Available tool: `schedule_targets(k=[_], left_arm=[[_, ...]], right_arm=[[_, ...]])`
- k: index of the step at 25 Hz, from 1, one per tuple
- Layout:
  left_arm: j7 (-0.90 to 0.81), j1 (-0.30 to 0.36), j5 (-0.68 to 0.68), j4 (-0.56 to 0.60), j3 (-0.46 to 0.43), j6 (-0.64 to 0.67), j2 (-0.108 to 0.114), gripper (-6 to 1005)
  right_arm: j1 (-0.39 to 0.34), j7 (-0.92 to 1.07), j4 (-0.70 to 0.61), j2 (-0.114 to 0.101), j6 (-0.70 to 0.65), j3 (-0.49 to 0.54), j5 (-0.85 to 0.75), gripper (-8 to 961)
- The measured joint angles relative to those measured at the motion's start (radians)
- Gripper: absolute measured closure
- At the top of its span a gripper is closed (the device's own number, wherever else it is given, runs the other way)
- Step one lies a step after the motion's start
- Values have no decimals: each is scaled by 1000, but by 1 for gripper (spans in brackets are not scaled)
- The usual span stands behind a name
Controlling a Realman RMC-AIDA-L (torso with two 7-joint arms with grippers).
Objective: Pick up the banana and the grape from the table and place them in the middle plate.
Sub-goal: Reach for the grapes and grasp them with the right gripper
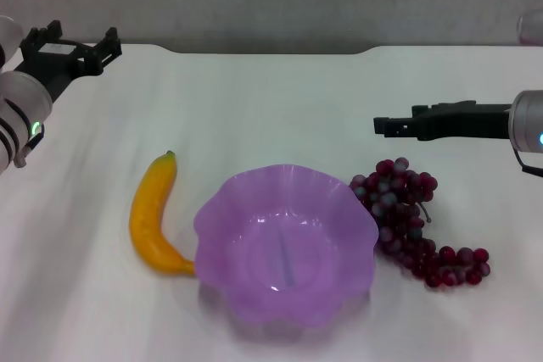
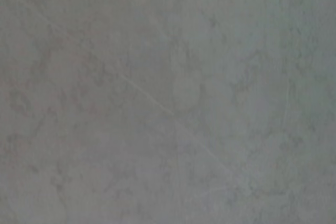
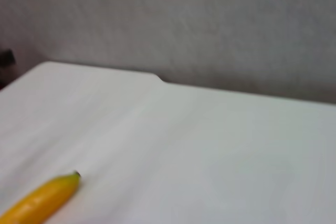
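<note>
Banana point(image 1: 151, 218) and grape point(image 1: 413, 219) both lie on the table point(image 1: 271, 108), flanking the middle plate point(image 1: 284, 243), which holds nothing. From the plate's centre, the banana sits at about nine o'clock, its curved lower end touching or just under the scalloped rim and its dark tip pointing toward twelve. The grape bunch lies at about three o'clock, its upper cluster right against the rim and its tail trailing off toward four.

The right gripper point(image 1: 379, 125) hovers above and beyond the grapes, at roughly one o'clock from the plate, pointing across the table toward the left side. It is seen edge-on, so I cannot tell how far apart its fingers stand. The left gripper point(image 1: 75, 42) is up at about ten o'clock, well away from the banana, with its two fingers spread wide and nothing between them.

Risks, as I judge them: the bunch is loose and knobbly, so a pinch on a few outer grapes may slip or leave the rest dangling. Both fruits crowd the rim, so a descending finger could nudge the light plate or tip it. The banana is glossy and may roll in a shallow grasp.

The left wrist view shows only a blank grey surface. The right wrist view catches just the banana's tip end, with no fingers in sight.
</note>
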Motion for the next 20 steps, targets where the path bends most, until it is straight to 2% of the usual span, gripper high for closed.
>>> schedule_targets(k=[5,11,20], left_arm=[[0,-7,0,3,3,2,-2,106],[0,-8,0,7,3,5,-1,106],[0,-7,0,8,3,13,0,105]], right_arm=[[0,45,33,8,-10,16,-98,73],[-26,60,66,7,-32,12,-104,73],[-35,26,136,9,10,25,-94,74]])
